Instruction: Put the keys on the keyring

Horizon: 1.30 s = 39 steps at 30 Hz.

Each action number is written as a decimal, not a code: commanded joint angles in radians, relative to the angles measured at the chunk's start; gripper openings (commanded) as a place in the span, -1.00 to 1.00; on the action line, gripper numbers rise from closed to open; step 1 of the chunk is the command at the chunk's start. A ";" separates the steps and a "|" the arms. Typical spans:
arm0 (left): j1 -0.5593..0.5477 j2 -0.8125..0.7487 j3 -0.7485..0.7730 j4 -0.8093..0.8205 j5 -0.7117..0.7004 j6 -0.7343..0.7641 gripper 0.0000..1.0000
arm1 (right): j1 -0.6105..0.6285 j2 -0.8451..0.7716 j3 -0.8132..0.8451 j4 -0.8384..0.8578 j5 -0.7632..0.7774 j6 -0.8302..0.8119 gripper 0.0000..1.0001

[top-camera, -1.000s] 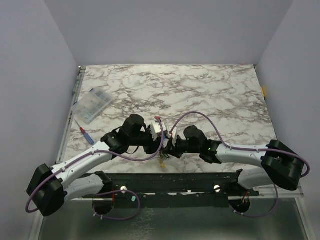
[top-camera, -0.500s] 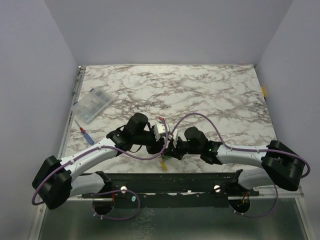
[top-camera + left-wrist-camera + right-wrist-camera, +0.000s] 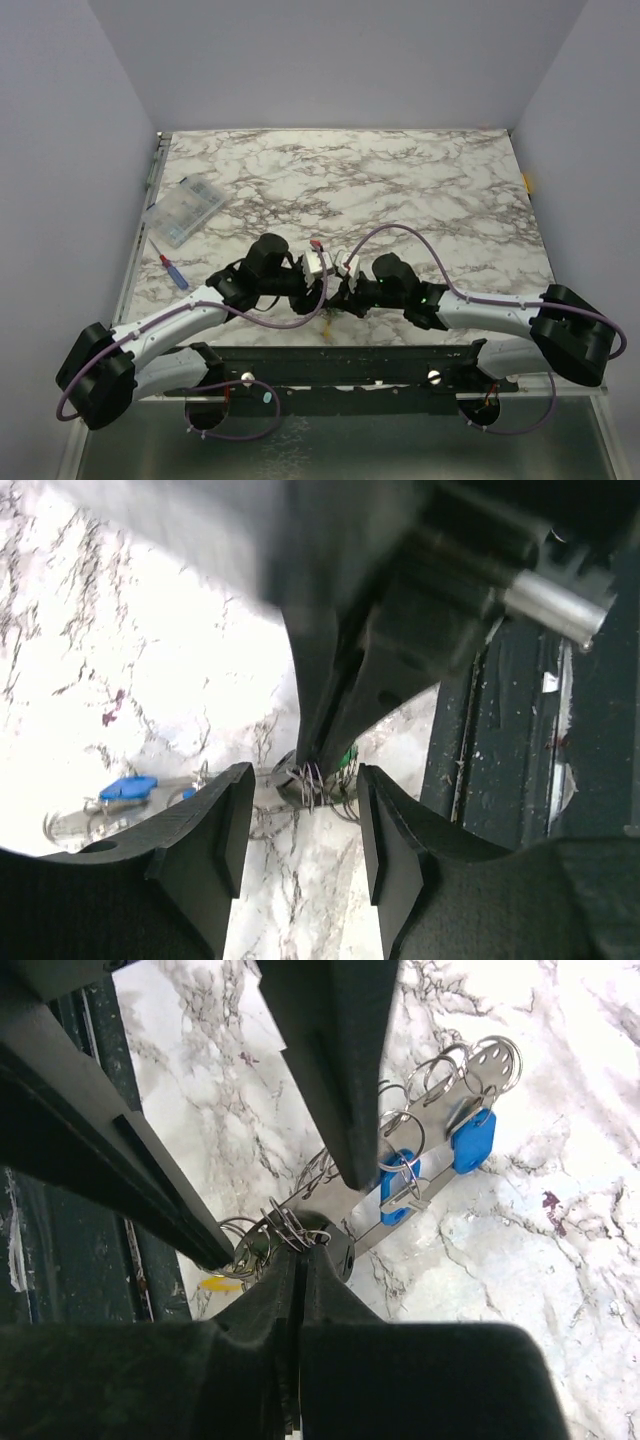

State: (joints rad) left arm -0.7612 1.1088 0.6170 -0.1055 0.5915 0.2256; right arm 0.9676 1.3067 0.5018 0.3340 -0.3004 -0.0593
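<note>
Viewing the right wrist feed, I saw the right fingers [image 3: 325,1282] pinched onto the keyring [image 3: 288,1228], with blue-headed keys [image 3: 467,1143] beyond. The overhead view hid both. The left fingers [image 3: 215,825] stood apart, empty.

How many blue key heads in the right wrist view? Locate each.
2: one blue key head right of centre, the other up-right of it; more may be hidden.

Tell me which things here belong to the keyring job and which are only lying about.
Job: blue-headed keys, keyring pinched by the right gripper, left gripper open around it.
Lying about: clear compartment box, red-and-blue tool beside it.
</note>
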 commanded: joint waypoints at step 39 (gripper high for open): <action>-0.004 -0.035 -0.121 0.214 -0.035 0.009 -0.43 | 0.000 0.000 0.046 0.016 -0.010 -0.002 -0.99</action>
State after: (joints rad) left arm -0.7612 1.0618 0.4656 0.0990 0.5240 0.2150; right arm 0.9676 1.3117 0.5190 0.3420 -0.2939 -0.0532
